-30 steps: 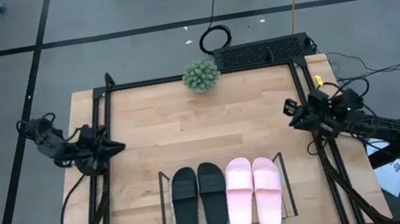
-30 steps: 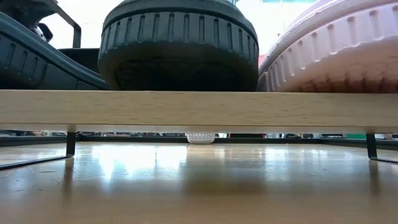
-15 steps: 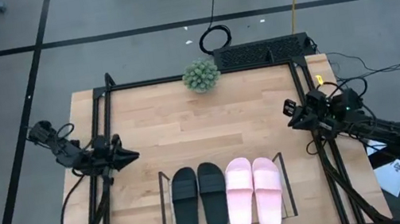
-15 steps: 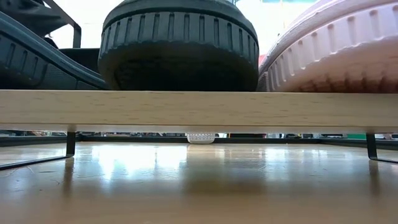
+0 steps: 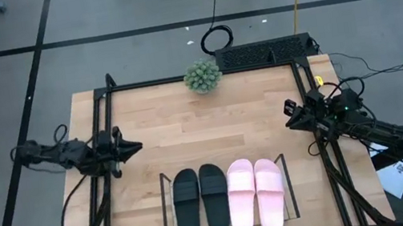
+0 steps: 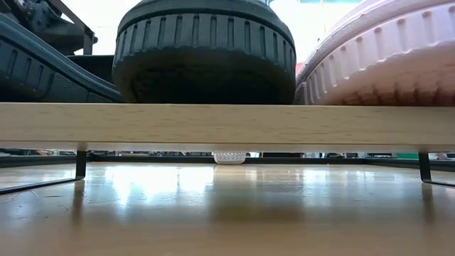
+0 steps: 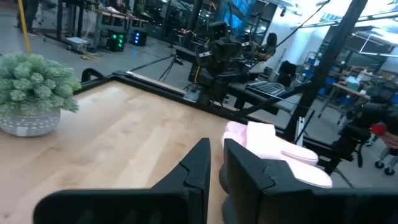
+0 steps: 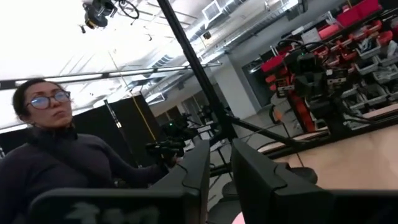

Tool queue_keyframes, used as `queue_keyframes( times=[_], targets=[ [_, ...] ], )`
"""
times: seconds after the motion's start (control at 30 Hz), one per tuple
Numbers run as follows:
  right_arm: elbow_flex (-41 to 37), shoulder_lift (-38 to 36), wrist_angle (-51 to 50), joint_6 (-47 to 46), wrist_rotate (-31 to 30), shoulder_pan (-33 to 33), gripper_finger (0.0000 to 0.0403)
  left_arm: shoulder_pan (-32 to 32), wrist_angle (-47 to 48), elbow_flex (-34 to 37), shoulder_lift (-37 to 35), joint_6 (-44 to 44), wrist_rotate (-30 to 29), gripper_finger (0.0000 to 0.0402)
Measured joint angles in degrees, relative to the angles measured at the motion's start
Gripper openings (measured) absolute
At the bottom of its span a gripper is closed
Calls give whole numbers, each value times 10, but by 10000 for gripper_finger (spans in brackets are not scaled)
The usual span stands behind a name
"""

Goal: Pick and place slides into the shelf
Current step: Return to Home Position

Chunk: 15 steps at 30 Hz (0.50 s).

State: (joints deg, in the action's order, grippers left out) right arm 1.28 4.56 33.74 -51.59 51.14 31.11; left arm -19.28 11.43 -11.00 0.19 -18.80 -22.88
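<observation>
On the shelf (image 5: 166, 204), four slides (image 5: 242, 196)

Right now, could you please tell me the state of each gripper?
Left gripper: closed, holding nothing.
Right gripper: closed, holding nothing.

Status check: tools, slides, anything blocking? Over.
Left tool, right tool empty, at table sides. Black pair, pink pair side by side on shelf. Plant well clear.
</observation>
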Motion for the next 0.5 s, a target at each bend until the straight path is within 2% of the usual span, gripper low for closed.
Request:
queue_keyframes(
  times=[0.1, 0.2, 0.4, 0.5],
  targets=[
    [0, 0, -5, 10, -7, 2, 57, 61, 3, 0, 0, 2, 62, 46],
    [-5, 0, -24, 41, -41, 2, 57, 115, 21, 0, 0, -16, 120, 46],
    [-5, 8, -62, 134, -107, -14, 57, 173, 39, 0, 0, -59, 182, 46],
    [-5, 13, -99, 198, -147, -30, 57, 174, 48, 8, 0, -64, 179, 46]
  ],
)
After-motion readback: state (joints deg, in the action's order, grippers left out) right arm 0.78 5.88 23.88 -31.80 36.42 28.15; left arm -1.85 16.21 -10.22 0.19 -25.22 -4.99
